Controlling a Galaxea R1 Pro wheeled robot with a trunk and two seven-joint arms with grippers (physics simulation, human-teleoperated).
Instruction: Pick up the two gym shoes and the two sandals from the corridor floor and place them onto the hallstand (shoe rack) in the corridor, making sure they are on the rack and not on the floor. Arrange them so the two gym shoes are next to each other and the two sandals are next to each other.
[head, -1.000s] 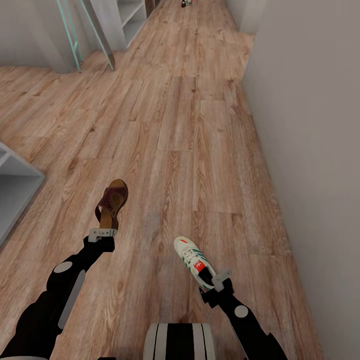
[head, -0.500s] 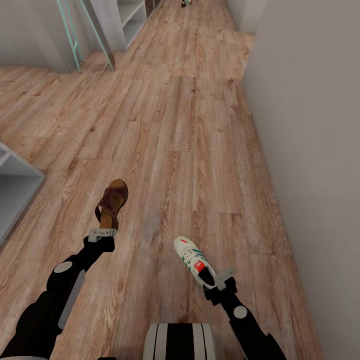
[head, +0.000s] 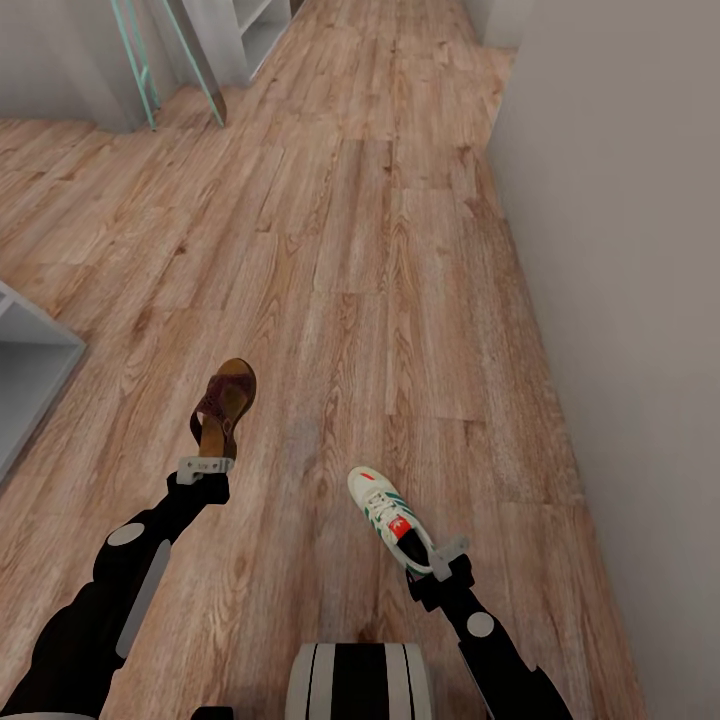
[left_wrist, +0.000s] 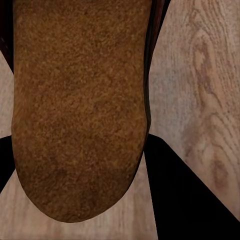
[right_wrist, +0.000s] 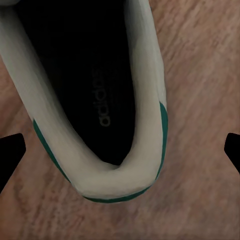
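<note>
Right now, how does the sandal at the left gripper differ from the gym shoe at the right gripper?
The sandal is brown, flat and open, with dark woven straps; the gym shoe is white, closed and laced, with green stripes and a red tab. The sandal's toe points straight ahead, while the gym shoe's toe angles toward the robot's left. The sandal lies farther ahead than the gym shoe. Each is at a gripper by its heel, left gripper, right gripper.
</note>
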